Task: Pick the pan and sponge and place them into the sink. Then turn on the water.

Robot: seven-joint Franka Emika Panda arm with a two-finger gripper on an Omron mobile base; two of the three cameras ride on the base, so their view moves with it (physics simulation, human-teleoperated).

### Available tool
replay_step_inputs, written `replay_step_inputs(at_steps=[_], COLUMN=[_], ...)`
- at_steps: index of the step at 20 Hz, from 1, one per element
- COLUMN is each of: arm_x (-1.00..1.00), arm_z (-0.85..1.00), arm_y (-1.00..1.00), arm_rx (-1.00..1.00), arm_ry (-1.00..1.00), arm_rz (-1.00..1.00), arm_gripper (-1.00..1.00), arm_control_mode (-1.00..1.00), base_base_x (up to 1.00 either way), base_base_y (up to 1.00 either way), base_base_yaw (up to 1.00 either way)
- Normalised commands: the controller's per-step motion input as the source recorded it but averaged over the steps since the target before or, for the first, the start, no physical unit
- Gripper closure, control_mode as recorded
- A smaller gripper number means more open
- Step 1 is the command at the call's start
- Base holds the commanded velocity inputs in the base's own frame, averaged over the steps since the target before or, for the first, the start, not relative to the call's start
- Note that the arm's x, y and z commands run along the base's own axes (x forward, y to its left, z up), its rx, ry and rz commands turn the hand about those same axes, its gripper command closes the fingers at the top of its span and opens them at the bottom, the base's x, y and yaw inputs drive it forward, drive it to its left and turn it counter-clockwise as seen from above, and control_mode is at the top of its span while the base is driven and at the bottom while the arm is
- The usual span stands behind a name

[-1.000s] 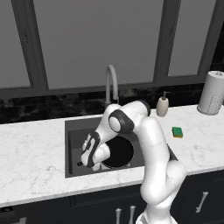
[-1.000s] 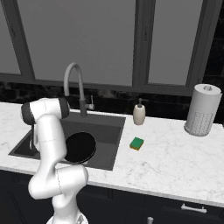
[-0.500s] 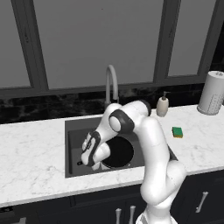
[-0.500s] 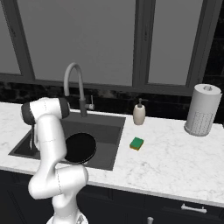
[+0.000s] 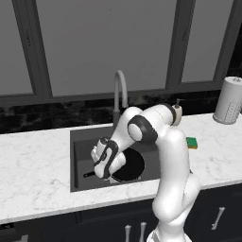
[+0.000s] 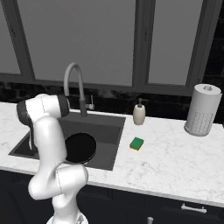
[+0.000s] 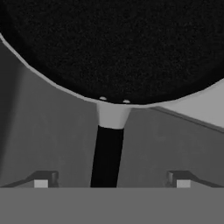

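Note:
The black pan lies in the dark grey sink, its short handle pointing left in the left base view. My gripper is low in the basin over that handle. It is open, with its fingertips wide apart on either side of the handle and not touching it. The green sponge rests on the white marble counter right of the sink. The grey gooseneck faucet rises behind the basin; no water is running.
A soap dispenser bottle stands behind the sponge, near the sink's back right corner. A paper towel roll stands far right on the counter. Dark windows and a black backsplash line the back wall.

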Motion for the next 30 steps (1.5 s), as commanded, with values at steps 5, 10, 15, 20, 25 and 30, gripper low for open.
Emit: replay_step_inputs(at_steps=[5,10,15,20,25,30], arm_x=[-0.61,-0.68,-0.52,-0.04,0.04,0.00], arm_z=[0.75,0.83,0.94,1.00,1.00,0.97], arm_y=[-0.04,-0.07,-0.01,0.00,0.00,-0.05], arm_rx=[-0.01,-0.01,0.00,0.00,0.00,-0.02], arm_ry=[-0.08,-0.11,-0.09,-0.04,0.00,0.00], arm_rz=[0.00,0.00,0.00,0.00,0.00,0.00], arm_gripper=[-1.00,-1.00,-1.00,-1.00,-1.00,-1.00], arm_control_mode=[-1.00,-1.00,-1.00,-1.00,-1.00,-1.00], base_base_x=[0.00,0.00,0.00,0.00,0.00,0.00], base_base_y=[0.00,0.00,0.00,0.00,0.00,0.00], base_base_yaw=[0.00,0.00,0.00,0.00,0.00,0.00])
